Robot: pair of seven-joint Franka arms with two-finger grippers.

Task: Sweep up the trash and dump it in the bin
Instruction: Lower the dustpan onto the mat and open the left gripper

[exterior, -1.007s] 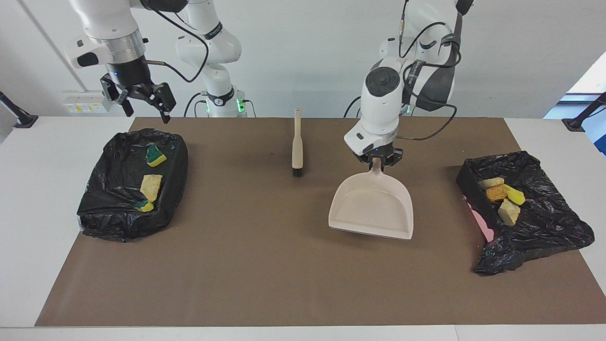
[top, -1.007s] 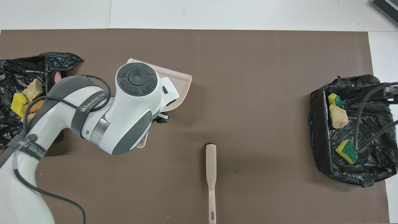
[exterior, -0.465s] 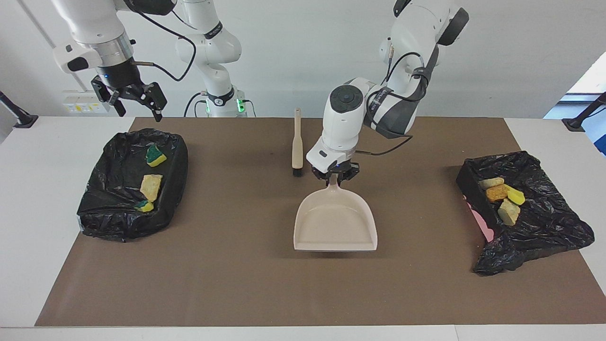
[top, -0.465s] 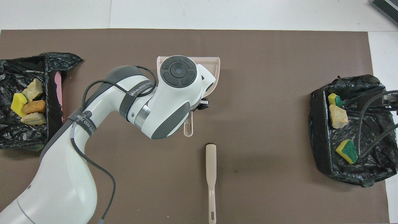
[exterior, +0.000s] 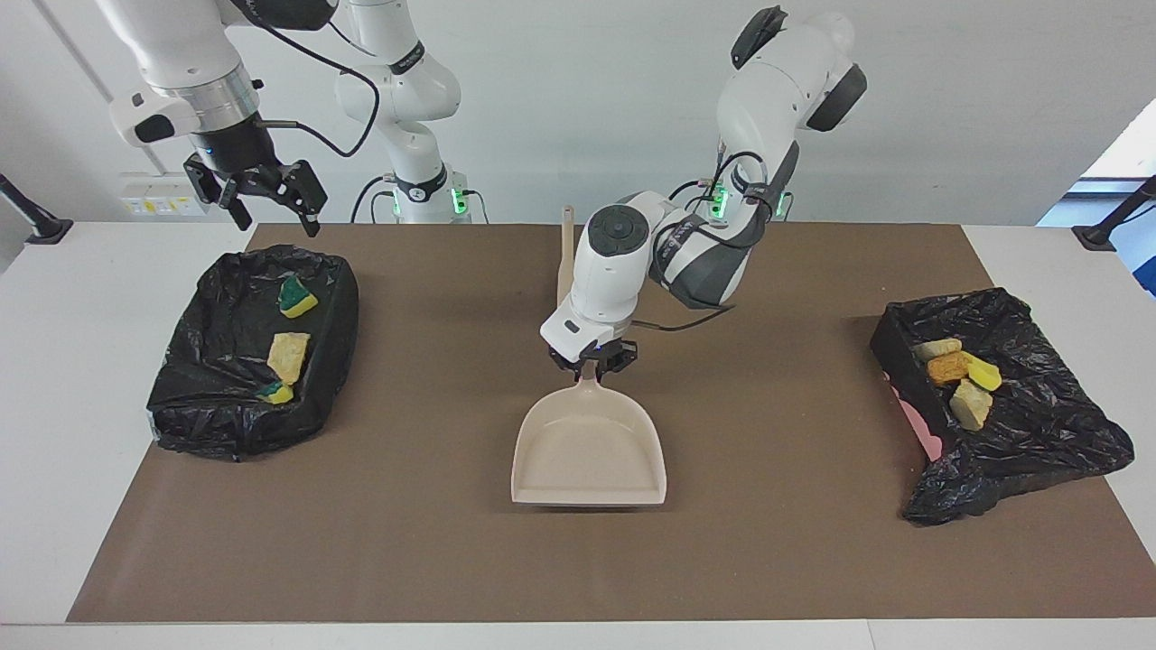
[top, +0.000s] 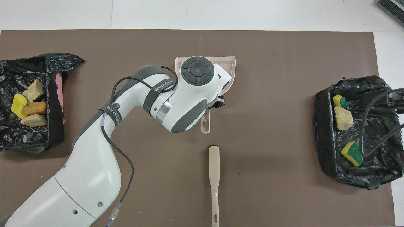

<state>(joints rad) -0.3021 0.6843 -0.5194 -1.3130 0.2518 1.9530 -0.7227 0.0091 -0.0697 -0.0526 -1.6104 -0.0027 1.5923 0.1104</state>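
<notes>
Left hand (exterior: 591, 363) grips dustpan (exterior: 589, 451) by its handle; lower it flat. Right hand (exterior: 262, 194) waits open over bin (exterior: 248, 361).

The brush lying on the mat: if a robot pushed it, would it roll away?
Probably not. The brush looks flat and long, not round, so it would likely slide or turn on the mat. It looks like stiff, thin plastic, so it should be light and hold its shape when lifted. Its short dark bristles might bend a little.
</notes>
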